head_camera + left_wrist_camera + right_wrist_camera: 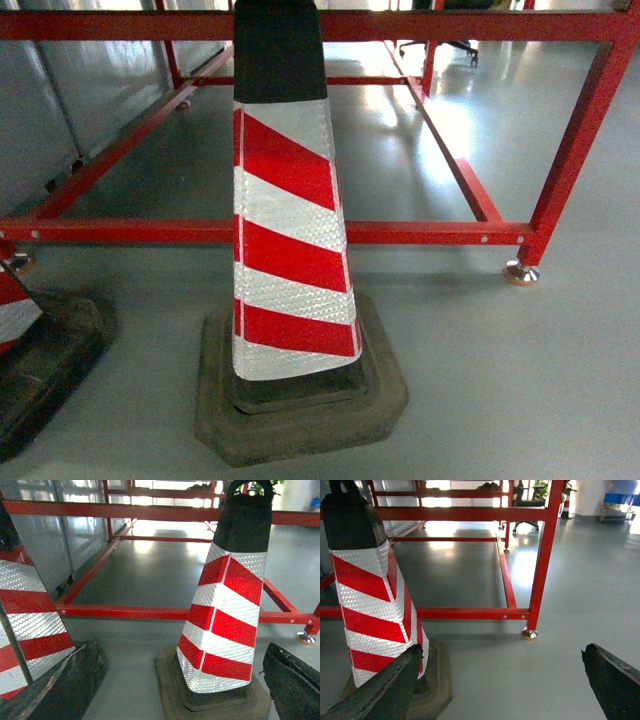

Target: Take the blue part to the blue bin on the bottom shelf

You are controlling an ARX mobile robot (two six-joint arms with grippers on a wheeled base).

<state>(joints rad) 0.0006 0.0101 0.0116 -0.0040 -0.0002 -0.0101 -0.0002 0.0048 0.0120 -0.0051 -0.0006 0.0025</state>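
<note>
a red-and-white striped traffic cone [290,240] stands directly ahead in the head view, filling the middle, its reflective bands dimpled like honeycomb, its top black, its foot a chunky, worn black rubber base [300,410] with cut corners. a second cone [15,310] of the same kind sits at the left edge on its own scuffed base. behind them runs a red painted steel frame [420,232] of square tube, low rails and uprights, resting on a round metal foot [521,272]. the floor [520,380] is smooth, glossy grey, catching window glare. a black office chair [526,524] stands far back.

the left claw [180,680] shows two dark, rough-edged fingers [70,680] spread wide, holding nothing; the right claw [500,680] likewise stands wide and empty. a blue bin shows far back in the right wrist view; no bottom shelf shows in any view.
</note>
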